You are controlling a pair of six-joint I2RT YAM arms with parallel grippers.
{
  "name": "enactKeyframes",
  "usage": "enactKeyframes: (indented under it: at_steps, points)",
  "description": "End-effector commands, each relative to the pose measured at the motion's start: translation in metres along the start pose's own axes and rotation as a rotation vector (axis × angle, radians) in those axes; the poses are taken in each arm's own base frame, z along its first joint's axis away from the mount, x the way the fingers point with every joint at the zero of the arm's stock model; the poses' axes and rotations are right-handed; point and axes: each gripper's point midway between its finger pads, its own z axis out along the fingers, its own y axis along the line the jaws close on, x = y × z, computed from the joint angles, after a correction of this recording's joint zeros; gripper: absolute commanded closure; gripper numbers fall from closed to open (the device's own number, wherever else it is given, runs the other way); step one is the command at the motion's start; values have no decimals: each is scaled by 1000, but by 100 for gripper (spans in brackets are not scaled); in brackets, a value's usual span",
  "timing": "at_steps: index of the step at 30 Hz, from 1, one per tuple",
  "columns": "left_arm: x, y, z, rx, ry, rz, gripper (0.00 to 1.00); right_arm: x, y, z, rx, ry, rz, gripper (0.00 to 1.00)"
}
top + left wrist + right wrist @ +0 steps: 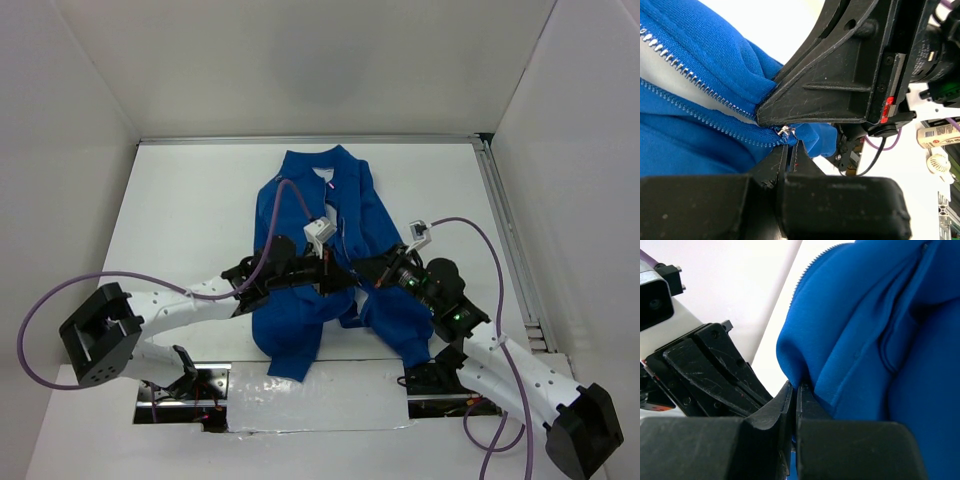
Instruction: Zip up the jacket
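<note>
Jacket zip: most of it left to close
The jacket (300, 320) lies on the bench (180, 200), teeth apart above its slider (785, 131). The left tool (790, 148) pinches the slider, and the right tool (795, 390) clamps fabric just beside it.

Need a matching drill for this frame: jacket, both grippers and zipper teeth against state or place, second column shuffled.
Things
1. jacket
2. left gripper
3. right gripper
4. zipper teeth

States or places
A. shut on a fold of blue fabric
B. two rows apart, pale lining between them
C. spread on the white table, collar at the far end
D. shut, tips right at the metal slider

Pairs: 1-C, 2-D, 3-A, 4-B
</note>
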Motion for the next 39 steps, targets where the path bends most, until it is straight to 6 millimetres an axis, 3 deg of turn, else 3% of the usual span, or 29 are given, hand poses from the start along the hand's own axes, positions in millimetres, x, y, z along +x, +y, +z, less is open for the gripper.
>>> enactKeyframes:
  at_steps: [1,4,7,11,14,16,18,19,21,23,27,31,34,39]
  points:
    - [146,-48,-33,209,560,-165,100,-126,153,-33,-455,-423,-62,100]
    - [151,-48,-32,215,579,-183,100,-129,158,-33,-463,-426,-76,100]
    - [141,-51,-31,220,551,-152,100,-127,156,-30,-451,-416,-75,100]
    - [102,-49,-21,127,433,-83,100,-108,132,-17,-353,-319,-74,100]
    - [53,-39,-18,49,308,-88,100,-90,106,-5,-216,-216,-82,100]
    - [27,-46,-19,67,232,-19,100,-81,100,-2,-186,-163,-98,100]
    - [13,-42,-19,32,201,11,100,-67,102,-1,-190,-100,-127,100]
    - [1,-45,-19,33,177,21,100,-60,98,0,-168,-62,-133,97]
    - [-7,-45,-21,25,161,38,100,-57,107,0,-169,-32,-171,89]
    - [-18,-44,-23,10,136,30,100,-54,102,0,-131,-8,-187,80]
    - [-26,-39,-32,-10,114,14,100,-65,112,-9,-106,-35,-227,48]
    - [-33,-29,-39,-28,96,-20,100,-64,100,-16,-12,-11,-265,23]
    - [-38,-22,-44,-34,81,-44,100,-59,85,-18,71,13,-285,12]
    - [-43,-16,-51,-6,79,-82,100,-44,59,-20,194,68,-318,14]
